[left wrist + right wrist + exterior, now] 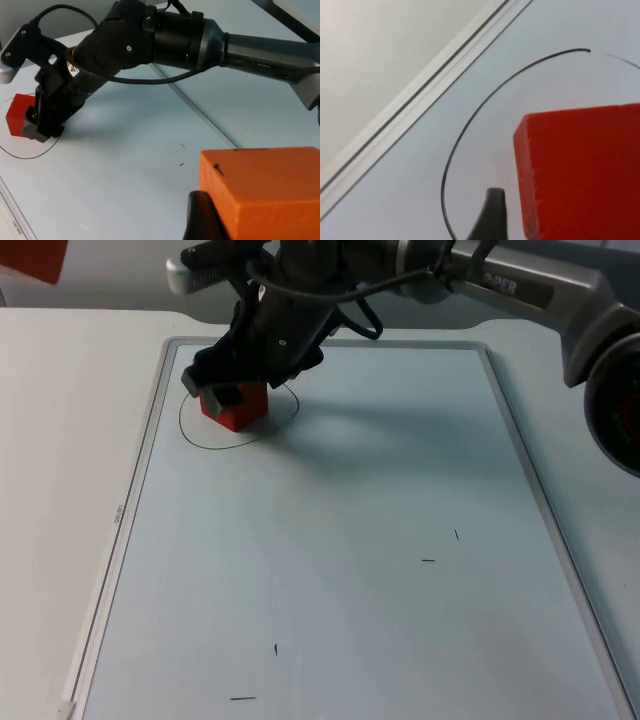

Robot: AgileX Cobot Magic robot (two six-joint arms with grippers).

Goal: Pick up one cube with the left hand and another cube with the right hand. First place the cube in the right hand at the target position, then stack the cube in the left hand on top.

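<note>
Jaws of the right gripper (228,398) are open around the red cube (236,408), which sits inside the drawn circle (195,440) at the far left of the whiteboard (400,640). The left gripper (202,215) grips an orange cube (265,192), held beyond the far-left corner of the board.

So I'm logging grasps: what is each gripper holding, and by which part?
Right gripper holds nothing; its jaws are open around the red cube, at the drawn circle. Left gripper holds the orange cube by its side.
</note>
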